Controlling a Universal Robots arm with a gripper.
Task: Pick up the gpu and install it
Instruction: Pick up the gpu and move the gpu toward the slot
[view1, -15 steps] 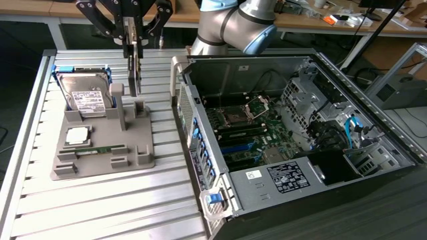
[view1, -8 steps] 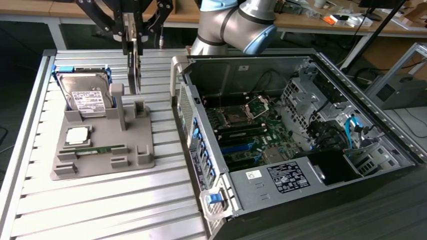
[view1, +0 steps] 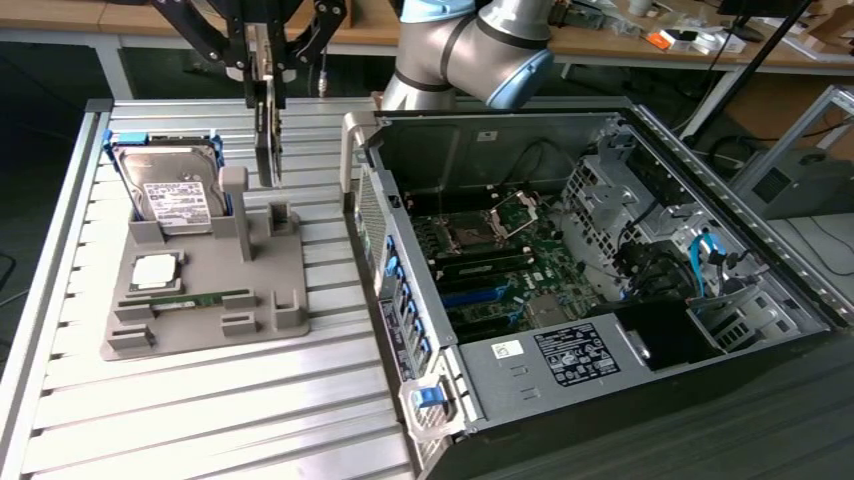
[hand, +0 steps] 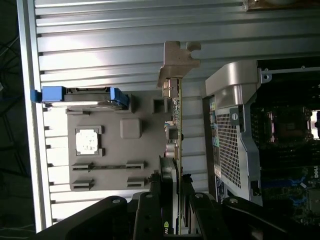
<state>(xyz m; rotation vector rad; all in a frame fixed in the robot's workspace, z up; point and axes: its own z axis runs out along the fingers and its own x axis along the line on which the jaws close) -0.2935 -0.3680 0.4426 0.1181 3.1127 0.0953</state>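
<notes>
Gripping the gpu (view1: 270, 135) by its upper edge, your gripper (view1: 266, 62) has its jaws clenched on the card, so the card hangs edge-on straight below them as a narrow dark strip. That upright hold makes sense: the card's long lower edge stays free and faces down. In the wrist view the same grasp shows at the gripper (hand: 172, 197), with the gpu (hand: 176, 125) running away from the jaws as a thin line and ending in its metal end bracket (hand: 177, 62) at the far end. Directly beneath the jaws sits the grey parts fixture (view1: 200, 320), whose upright posts are well below the card's lower edge. The card is lifted well clear of its slot there, with the bottom corner fully clear of the posts. Beside the card, on the side away from the case, the hard drive (view1: 174, 195) stands propped in its blue-railed cradle, and lower on the fixture lie the processor (view1: 154, 270) and the green memory stick (view1: 187, 299). On the other side of the jaws the open computer case (view1: 454, 150) lies near, its rim standing taller than the fixture, with the motherboard (view1: 494, 270) exposed inside; above that rim the air is open.
</notes>
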